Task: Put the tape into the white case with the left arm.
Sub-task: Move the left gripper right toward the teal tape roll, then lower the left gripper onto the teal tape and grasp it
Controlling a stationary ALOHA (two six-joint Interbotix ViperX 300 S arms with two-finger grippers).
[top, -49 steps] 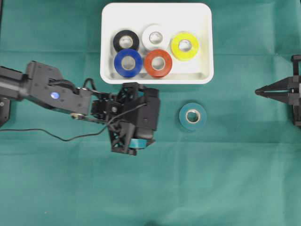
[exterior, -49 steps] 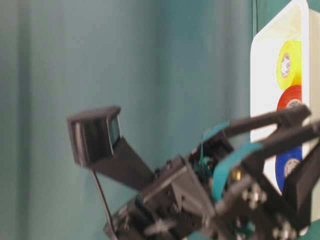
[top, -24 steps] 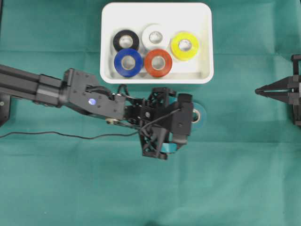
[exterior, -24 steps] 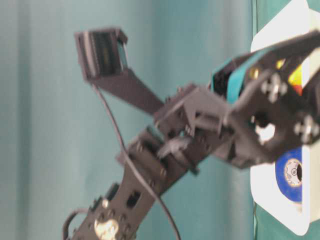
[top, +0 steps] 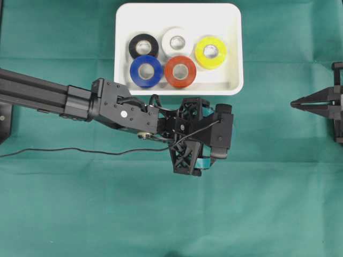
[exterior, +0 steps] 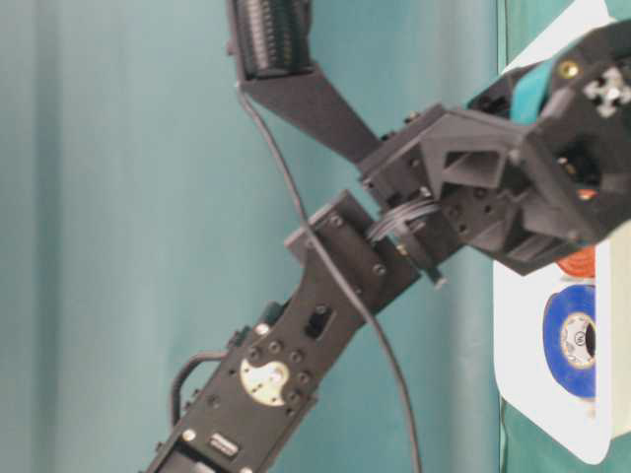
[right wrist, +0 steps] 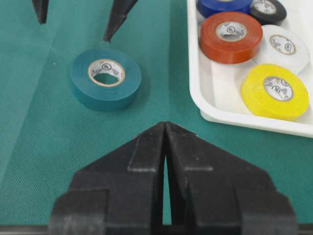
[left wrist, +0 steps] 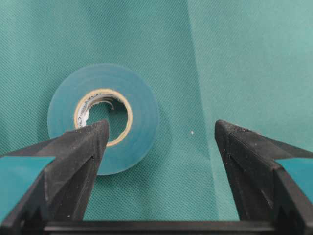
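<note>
I have the left claw (left wrist: 159, 142) hanging over the teal tape roll (left wrist: 103, 125), its fingers spread wide apart and holding nothing. The roll lies flat on the green desk (top: 268, 203), just outside the near rim of the white case (top: 236, 48), which already holds five rolls.

My worry is alignment. In the left wrist view the roll sits off to one side: one finger (left wrist: 73, 161) lies over its core and the other stands well clear. If I descend like this, I judge that finger lands on top of the roll, or I pinch only one wall and it tips or skids on the cloth. The right claw (right wrist: 165, 147), pressed together, is parked well away, so I expect no clash.
</note>
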